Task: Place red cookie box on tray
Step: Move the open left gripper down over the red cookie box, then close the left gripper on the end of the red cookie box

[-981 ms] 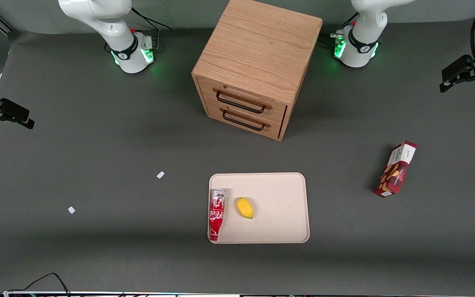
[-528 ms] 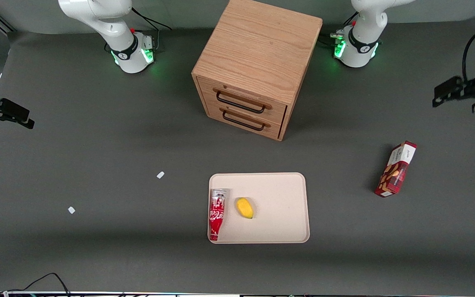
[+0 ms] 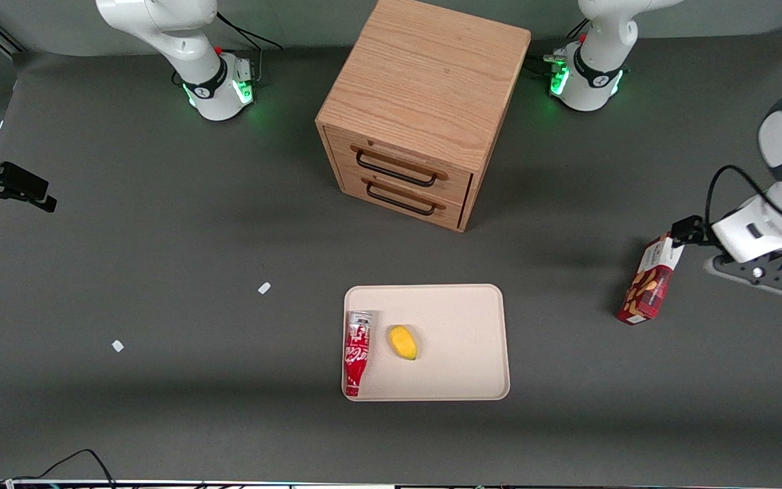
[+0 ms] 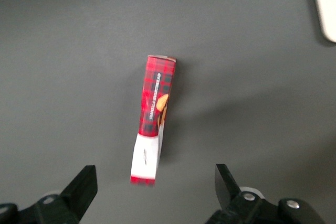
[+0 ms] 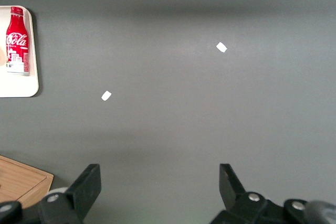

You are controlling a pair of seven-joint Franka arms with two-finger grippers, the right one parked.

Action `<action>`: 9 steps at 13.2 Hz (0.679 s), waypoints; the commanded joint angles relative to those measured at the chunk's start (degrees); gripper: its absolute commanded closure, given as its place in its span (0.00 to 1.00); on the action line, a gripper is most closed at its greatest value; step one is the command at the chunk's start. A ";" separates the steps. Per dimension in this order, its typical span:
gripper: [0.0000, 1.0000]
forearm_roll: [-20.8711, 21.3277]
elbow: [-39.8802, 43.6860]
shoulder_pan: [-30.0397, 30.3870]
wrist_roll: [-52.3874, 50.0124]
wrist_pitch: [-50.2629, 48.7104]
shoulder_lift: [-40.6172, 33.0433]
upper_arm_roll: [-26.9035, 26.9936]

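Note:
The red cookie box (image 3: 650, 280) lies on the dark table toward the working arm's end, well apart from the beige tray (image 3: 459, 339). In the left wrist view the red cookie box (image 4: 153, 114) shows its plaid side and white end panel, and a corner of the tray (image 4: 328, 9) is visible. My left gripper (image 3: 751, 270) hovers just beside and above the box's white end. The left gripper (image 4: 155, 184) is open wide. The box's white end sits below the two black fingertips (image 4: 84, 184), which do not touch it.
On the tray lie a red-and-white soda bottle (image 3: 357, 353) and a small yellow object (image 3: 403, 341). A wooden drawer cabinet (image 3: 418, 115) stands farther from the front camera than the tray. Two small white scraps (image 3: 264, 288) (image 3: 117, 346) lie toward the parked arm's end.
My left arm has swung in from the table's edge toward the front camera and now hangs over the box's white end. The box and tray have not moved.

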 commanded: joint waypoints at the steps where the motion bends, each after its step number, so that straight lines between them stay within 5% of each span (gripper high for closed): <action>1: 0.00 0.77 -7.68 0.21 4.61 11.24 1.26 2.33; 9: 0.00 1.04 -11.40 -0.67 5.41 26.48 11.01 2.96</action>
